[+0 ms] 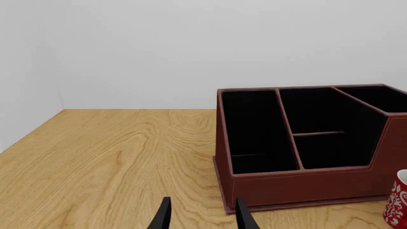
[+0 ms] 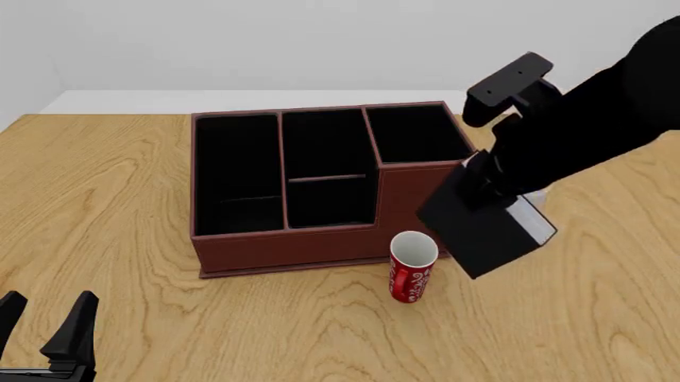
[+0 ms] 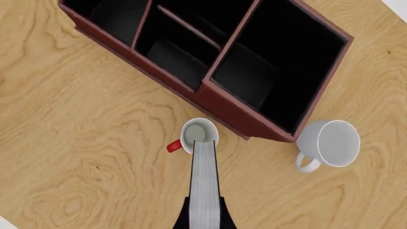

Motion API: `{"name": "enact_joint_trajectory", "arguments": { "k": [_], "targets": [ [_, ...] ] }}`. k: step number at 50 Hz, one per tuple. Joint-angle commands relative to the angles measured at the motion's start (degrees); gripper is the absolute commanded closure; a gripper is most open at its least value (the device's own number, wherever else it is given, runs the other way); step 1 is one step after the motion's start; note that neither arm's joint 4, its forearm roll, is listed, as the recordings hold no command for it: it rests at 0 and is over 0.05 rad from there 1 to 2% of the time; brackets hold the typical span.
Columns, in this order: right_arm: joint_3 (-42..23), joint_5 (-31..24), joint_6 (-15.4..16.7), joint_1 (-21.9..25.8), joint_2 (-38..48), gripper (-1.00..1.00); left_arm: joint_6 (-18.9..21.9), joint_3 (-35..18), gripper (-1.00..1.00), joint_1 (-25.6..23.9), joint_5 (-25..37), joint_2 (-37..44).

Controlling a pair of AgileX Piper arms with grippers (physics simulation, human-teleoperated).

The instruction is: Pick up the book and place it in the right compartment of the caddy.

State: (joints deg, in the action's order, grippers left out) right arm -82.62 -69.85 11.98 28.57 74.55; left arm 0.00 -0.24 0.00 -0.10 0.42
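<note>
Book (image 2: 483, 227) transport is the step in hand: the front view shows it lifted clear of the table (image 2: 107, 199), hanging tilted from the right gripper (image 2: 480, 177) just beside the caddy (image 2: 298, 247) on its right, above and behind the red mug, and not yet over any cell. From this view the right compartment (image 2: 416, 134), the tall-walled cell at the caddy's far right corner, lies forward and left of the book, so the carry should probably raise the lower edge above that tall rim before moving across, to avoid striking the wall or the red mug. The left gripper (image 2: 44, 322) is parked low at the near left with its fingers apart and nothing between them. In the left wrist view those fingertips (image 1: 164, 214) stand spread over bare wood, with the caddy (image 1: 305, 186) ahead and a sliver of the red mug at the edge. In the right wrist view the book (image 3: 205, 183) runs edge-on along the gripper's axis, white page edges facing the camera, with the dark fingers (image 3: 184, 217) pressed against both covers. Its far end overlaps the red mug's top (image 3: 198, 135); the right compartment (image 3: 279, 71) lies beyond, and a white mug (image 3: 329, 143) stands just beside the caddy's corner. Align the page edge parallel to the cell walls and centre it before lowering.
</note>
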Motion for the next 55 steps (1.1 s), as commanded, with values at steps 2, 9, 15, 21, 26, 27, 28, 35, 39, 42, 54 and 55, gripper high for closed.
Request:
{"name": "enact_joint_trajectory", "arguments": {
  "k": [2, 9, 15, 21, 26, 27, 28, 35, 39, 42, 54, 55],
  "targets": [
    [-5.3, 0.0, 1.7, -2.6, 4.9, 1.0, 0.0, 0.0, -1.0, 0.0, 0.0, 0.0],
    [-8.7, 0.0, 5.5, -5.2, 7.0, 1.0, 0.0, 0.0, -1.0, 0.0, 0.0, 0.0],
    [-11.0, 0.0, 6.6, -6.5, 7.9, 1.0, 0.0, 0.0, -1.0, 0.0, 0.0, 0.0],
    [-13.7, 0.0, 9.3, -8.6, 9.0, 1.0, 0.0, 0.0, -1.0, 0.0, 0.0, 0.0],
    [-17.2, 0.0, 11.5, -9.5, 9.6, 1.0, 0.0, 0.0, -1.0, 0.0, 0.0, 0.0],
    [-17.0, 0.0, 11.8, -9.3, 9.6, 1.0, 0.0, 0.0, -1.0, 0.0, 0.0, 0.0],
    [-17.4, 0.0, 12.0, -9.3, 9.6, 1.0, 0.0, 0.0, -1.0, 0.0, 0.0, 0.0],
    [-21.3, 0.0, 14.0, -8.4, 9.5, 1.0, 0.0, 0.0, -1.0, 0.0, 0.0, 0.0],
    [-24.2, 0.0, 15.0, -7.2, 9.2, 1.0, 0.0, 0.0, -1.0, 0.0, 0.0, 0.0],
    [-26.3, 0.0, 14.8, -6.0, 8.8, 1.0, 0.0, 0.0, -1.0, 0.0, 0.0, 0.0],
    [-30.2, 0.0, 15.9, -7.1, 9.5, 1.0, 0.0, 0.0, -1.0, 0.0, 0.0, 0.0],
    [-29.9, 0.0, 16.3, -7.3, 9.6, 1.0, 0.0, 0.0, -1.0, 0.0, 0.0, 0.0]
  ]
}}
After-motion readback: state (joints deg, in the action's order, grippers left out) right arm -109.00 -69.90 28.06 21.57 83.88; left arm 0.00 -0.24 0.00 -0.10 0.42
